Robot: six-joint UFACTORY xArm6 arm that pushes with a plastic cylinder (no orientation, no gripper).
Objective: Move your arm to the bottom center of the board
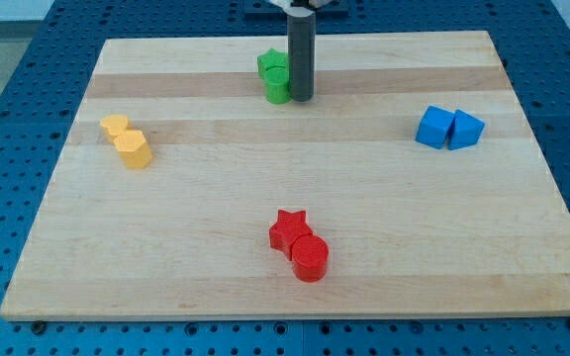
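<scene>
My tip is the bottom end of a straight dark rod. It has no jaws, so it holds nothing. It sits at the far middle of the pale wooden board, touching the right side of two green blocks that sit together. Near the middle, at the close edge, a red star block touches a red round block. Two yellow blocks sit at the left. Two blue blocks sit at the right.
</scene>
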